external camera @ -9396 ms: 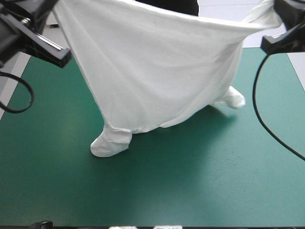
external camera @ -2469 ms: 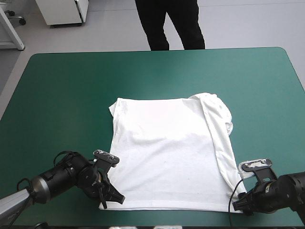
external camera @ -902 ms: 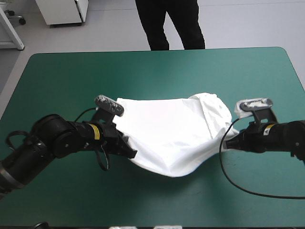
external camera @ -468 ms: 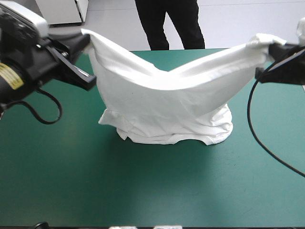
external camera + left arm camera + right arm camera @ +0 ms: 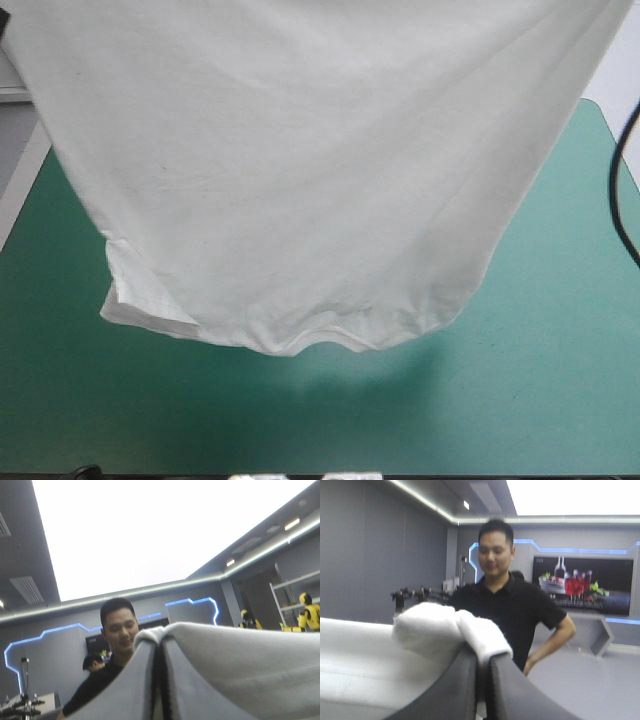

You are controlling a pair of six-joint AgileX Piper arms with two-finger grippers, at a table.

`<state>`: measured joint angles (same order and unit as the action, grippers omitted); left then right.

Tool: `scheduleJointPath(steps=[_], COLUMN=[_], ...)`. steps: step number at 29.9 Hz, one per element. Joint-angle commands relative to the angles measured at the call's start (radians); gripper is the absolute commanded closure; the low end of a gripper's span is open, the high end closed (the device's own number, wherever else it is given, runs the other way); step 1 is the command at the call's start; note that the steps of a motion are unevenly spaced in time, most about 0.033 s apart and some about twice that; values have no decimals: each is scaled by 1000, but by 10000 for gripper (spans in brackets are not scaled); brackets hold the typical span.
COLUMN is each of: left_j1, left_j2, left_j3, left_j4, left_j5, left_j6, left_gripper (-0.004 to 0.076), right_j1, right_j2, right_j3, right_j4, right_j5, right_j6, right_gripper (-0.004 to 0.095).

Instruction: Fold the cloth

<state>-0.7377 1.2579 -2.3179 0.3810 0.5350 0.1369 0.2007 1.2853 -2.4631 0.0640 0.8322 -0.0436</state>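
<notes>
The white T-shirt (image 5: 300, 170) hangs spread like a curtain and fills most of the high view. Its lower edge and one sleeve (image 5: 140, 300) dangle above the teal-green table (image 5: 560, 330), casting a shadow below. Neither gripper shows in the high view; both are above its top edge. In the left wrist view my left gripper (image 5: 159, 652) is raised and shut on the T-shirt (image 5: 240, 670), which stretches away to one side. In the right wrist view my right gripper (image 5: 482, 657) is shut on a bunched corner of the T-shirt (image 5: 435, 627).
Bare teal-green cover shows along the table's near edge (image 5: 320, 430) and at both sides under the hanging shirt. The far half of the table is hidden behind the shirt.
Both arms have risen further with the T-shirt. Its lower part, which lay heaped on the table just before, now hangs free, and the sheet is pulled wide between the grippers.
</notes>
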Motion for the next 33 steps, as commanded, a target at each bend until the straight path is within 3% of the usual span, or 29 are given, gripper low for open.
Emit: scheduleJointPath(steps=[1,8,14,16,19,22,25,27,33], left_j1=[-7,-7,-7,0,83,213,312,344,427], left_j2=[-17,1,95,149,246,322,406,471,633], left_j3=[-24,-22,-22,-22,-22,-24,-92,-205,-492], left_j4=[-14,-11,224,355,518,536,536,536,536], left_j5=[-115,-123,-178,-180,-219,-425,-585,-595,-617], left_j6=[-1,55,-38,-137,-422,-625,-751,-811,-941], left_gripper=[733,733,733,733,733,733,733,733,733], right_j1=[2,2,2,2,2,-2,-12,-48,-196], right_j2=[-16,-14,72,116,195,268,328,366,472], right_j3=[-68,-75,-75,-75,-75,-75,-75,-95,-234], right_j4=[-4,32,32,30,24,21,17,25,179], right_j5=[-127,-142,-207,-230,-258,-303,-457,-517,-500], right_j6=[-1,-1,9,26,36,44,44,44,44], right_gripper=[925,925,925,925,925,925,925,925,925])
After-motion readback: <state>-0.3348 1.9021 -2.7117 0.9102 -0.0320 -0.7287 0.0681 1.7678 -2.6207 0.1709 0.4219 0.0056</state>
